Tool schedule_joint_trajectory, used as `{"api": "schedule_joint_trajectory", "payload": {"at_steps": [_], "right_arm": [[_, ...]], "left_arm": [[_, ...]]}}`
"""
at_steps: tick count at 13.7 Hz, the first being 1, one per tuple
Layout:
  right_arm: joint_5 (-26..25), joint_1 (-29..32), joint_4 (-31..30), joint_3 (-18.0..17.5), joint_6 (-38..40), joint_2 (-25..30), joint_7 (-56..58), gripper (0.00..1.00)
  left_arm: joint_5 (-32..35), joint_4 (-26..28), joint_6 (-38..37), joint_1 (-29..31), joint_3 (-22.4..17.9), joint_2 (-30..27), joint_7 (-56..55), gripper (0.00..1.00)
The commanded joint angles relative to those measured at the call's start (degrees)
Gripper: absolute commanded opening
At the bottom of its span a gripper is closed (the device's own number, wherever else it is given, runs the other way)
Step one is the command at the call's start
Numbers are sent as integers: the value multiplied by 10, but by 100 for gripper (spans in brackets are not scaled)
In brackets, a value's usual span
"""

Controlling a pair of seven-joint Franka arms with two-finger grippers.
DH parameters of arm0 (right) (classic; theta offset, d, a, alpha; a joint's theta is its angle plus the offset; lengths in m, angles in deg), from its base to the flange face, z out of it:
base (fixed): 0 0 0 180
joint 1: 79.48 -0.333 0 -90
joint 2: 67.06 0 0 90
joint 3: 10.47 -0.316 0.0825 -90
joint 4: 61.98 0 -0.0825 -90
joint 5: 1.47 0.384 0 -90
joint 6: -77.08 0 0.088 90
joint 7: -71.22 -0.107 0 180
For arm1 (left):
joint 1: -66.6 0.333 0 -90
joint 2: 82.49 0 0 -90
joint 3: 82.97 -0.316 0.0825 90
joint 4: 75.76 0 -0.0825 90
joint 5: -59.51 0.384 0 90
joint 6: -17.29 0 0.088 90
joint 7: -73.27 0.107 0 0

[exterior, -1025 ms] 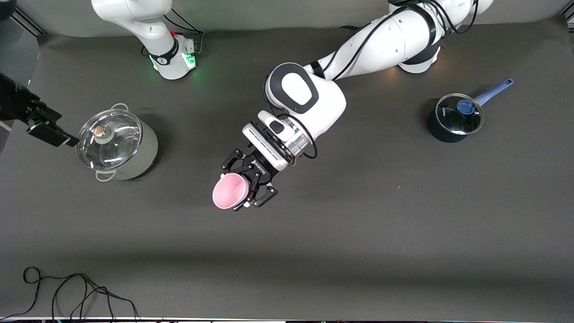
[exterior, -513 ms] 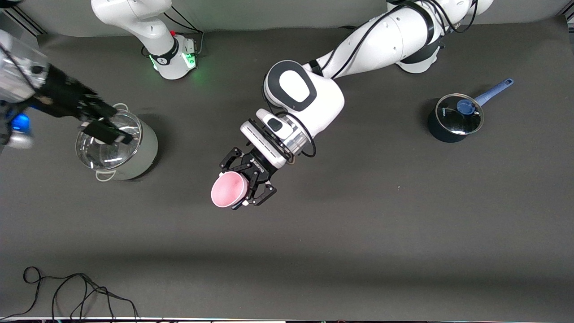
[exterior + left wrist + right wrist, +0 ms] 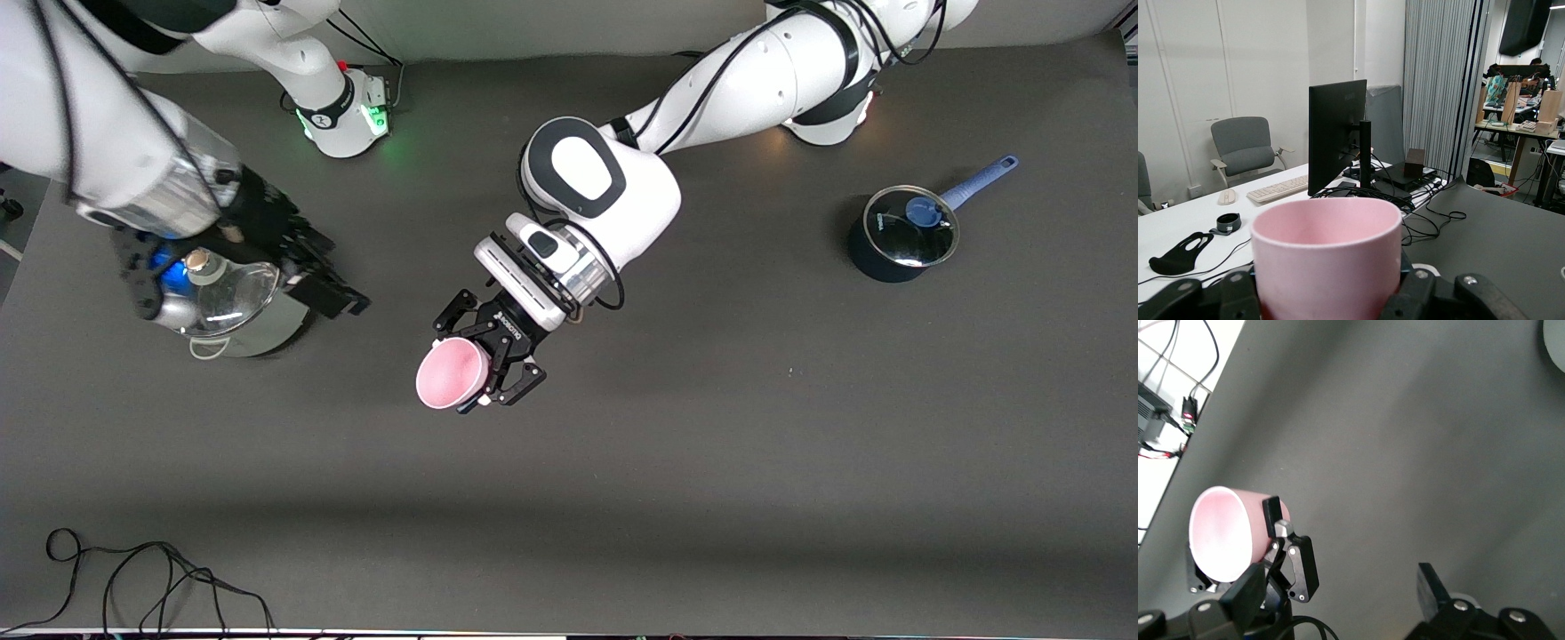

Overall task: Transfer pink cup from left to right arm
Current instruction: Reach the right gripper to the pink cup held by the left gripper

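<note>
The pink cup (image 3: 452,373) hangs above the middle of the table, tipped with its mouth toward the front camera. My left gripper (image 3: 485,361) is shut on it, a black finger on each side. In the left wrist view the pink cup (image 3: 1328,257) fills the foreground between the fingers (image 3: 1426,295). My right gripper (image 3: 331,274) is over the steel pot's edge, toward the right arm's end of the table, and stands open with nothing in it. In the right wrist view its fingers (image 3: 1246,599) are spread wide, and the pink cup (image 3: 1221,532) shows farther off in the left gripper (image 3: 1275,553).
A steel pot with a glass lid (image 3: 238,307) stands under the right arm's wrist. A dark blue saucepan with a lid (image 3: 900,238) sits toward the left arm's end of the table. A black cable (image 3: 133,578) lies along the edge nearest the front camera.
The right arm has swung in from the table's end, across the steel pot, toward the cup. The left gripper with the cup has barely shifted.
</note>
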Motion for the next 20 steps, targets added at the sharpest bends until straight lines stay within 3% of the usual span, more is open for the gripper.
{"api": "schedule_joint_trajectory", "payload": {"at_steps": [1,12,20], "right_arm": [[-20,-33,45,3,-4,-35,-19,100],[-18,-26,47,3,-128,-98,-16,100],[-1,-28,47,2,-128,-102,-17,95]], "left_arm": [[3,-10,13,-13,-12,-7,-13,0],[3,-10,13,-13,-17,-7,-13,0],[3,-10,13,-13,-16,-7,-13,0]]}}
